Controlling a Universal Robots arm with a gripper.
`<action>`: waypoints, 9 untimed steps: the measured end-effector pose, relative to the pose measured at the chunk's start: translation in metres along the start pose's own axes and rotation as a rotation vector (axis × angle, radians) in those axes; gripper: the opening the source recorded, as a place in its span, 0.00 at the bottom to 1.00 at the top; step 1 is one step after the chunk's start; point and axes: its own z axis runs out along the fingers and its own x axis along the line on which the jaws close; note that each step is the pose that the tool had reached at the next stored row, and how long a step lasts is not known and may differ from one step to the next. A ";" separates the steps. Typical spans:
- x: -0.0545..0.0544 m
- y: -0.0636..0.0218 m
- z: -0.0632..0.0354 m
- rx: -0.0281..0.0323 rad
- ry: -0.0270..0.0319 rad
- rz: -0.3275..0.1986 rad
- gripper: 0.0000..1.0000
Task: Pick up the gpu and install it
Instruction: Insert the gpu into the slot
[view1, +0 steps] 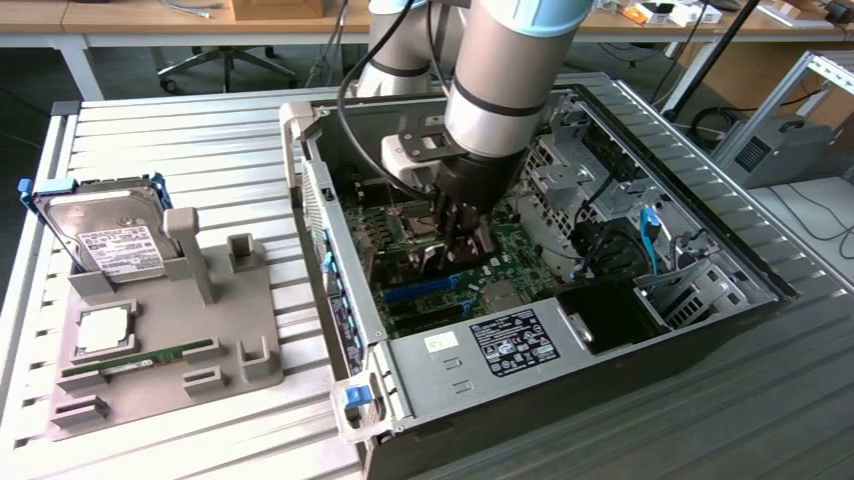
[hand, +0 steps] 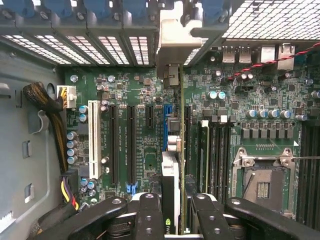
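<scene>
Scanning from the exterior view's left, I see the grey fixture tray (view1: 160, 400) on the slatted table, with the hard drive (view1: 114, 245) standing in its blue-cornered holder, a square processor chip (view1: 104, 330) lying flat below it and the green RAM stick (view1: 140, 358) lying just beside that chip. Next comes the open computer case (view1: 334, 180), lying on its side, with the arm reaching down into it. The gripper (view1: 454, 240) is low over the motherboard (hand: 145, 150), its fingers (hand: 150, 217) partly closed and clamped on the gpu (hand: 171, 170), one on each face of the card. The gpu stands on edge, running along the blue slot (hand: 165, 125), and its silver bracket (hand: 172, 45) sits against the row of vented rear slot covers. Whether the card's edge is fully down in the slot I cannot tell. Further to the wrist picture's right are the dark memory slots (hand: 217, 155) and then the bare processor socket (hand: 262, 185). At the exterior view's right, a blue cable (view1: 650, 235) rises beside the drive cage.
</scene>
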 end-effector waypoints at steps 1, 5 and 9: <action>0.000 0.0004 0.0000 0.0000 0.0000 0.000 0.27; 0.001 0.0031 0.0000 0.0002 -0.0001 0.000 0.27; 0.001 0.0062 0.0000 0.0006 0.0000 0.000 0.27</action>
